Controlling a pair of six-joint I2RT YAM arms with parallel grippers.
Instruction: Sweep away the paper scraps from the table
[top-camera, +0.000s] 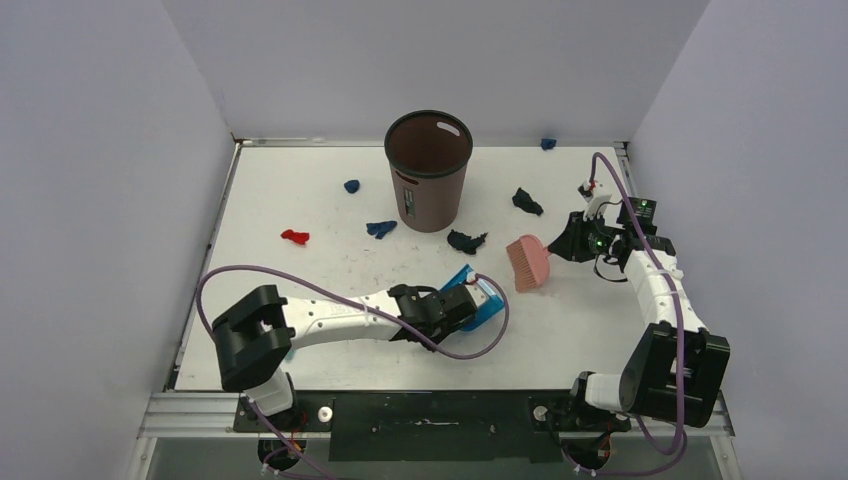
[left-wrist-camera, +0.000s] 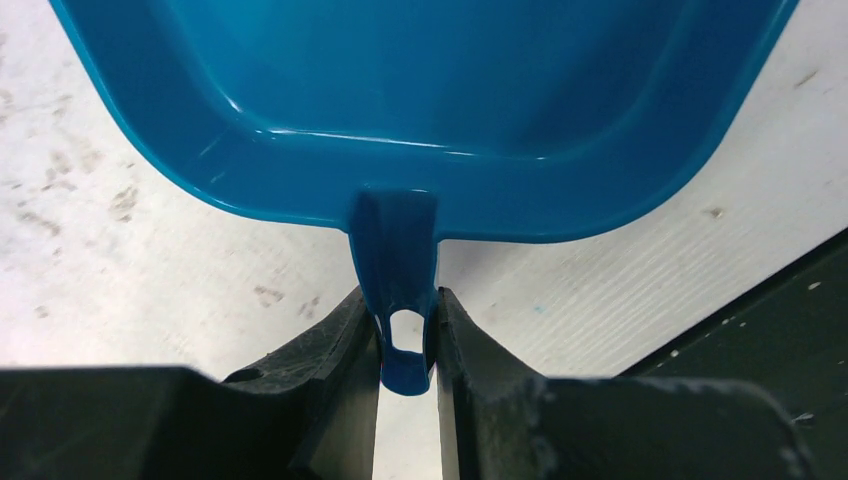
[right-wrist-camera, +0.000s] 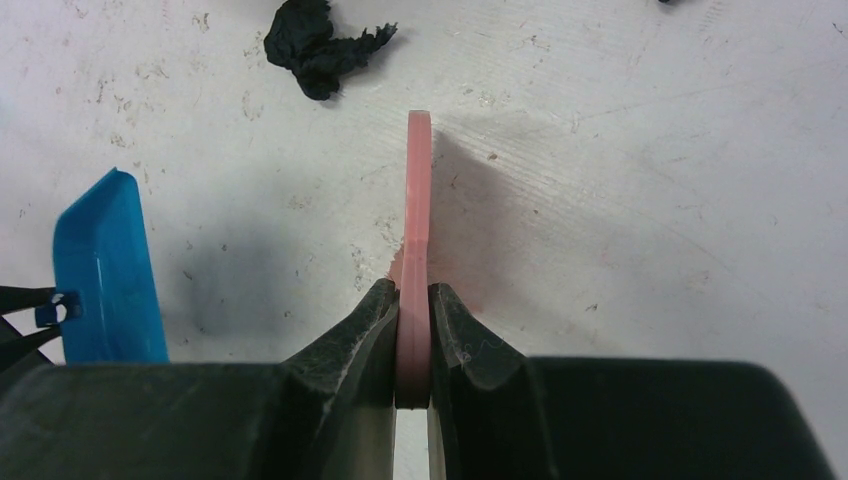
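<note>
On the table (top-camera: 590, 335), from above: six scraps (top-camera: 466, 241) loose around the bin (top-camera: 428, 170), one red at left, one at the far edge. Look light, soft and crumpled, apt to skid or roll. Better pushed with the brush (top-camera: 528, 262) into the dustpan (top-camera: 480, 300) than pinched.

At the left wrist: left gripper (left-wrist-camera: 405, 320) clamped narrowly on the dustpan's handle tab.

At the right wrist: right gripper (right-wrist-camera: 412, 310) pressed hard on the thin brush, a dark scrap (right-wrist-camera: 315, 45) just ahead.
</note>
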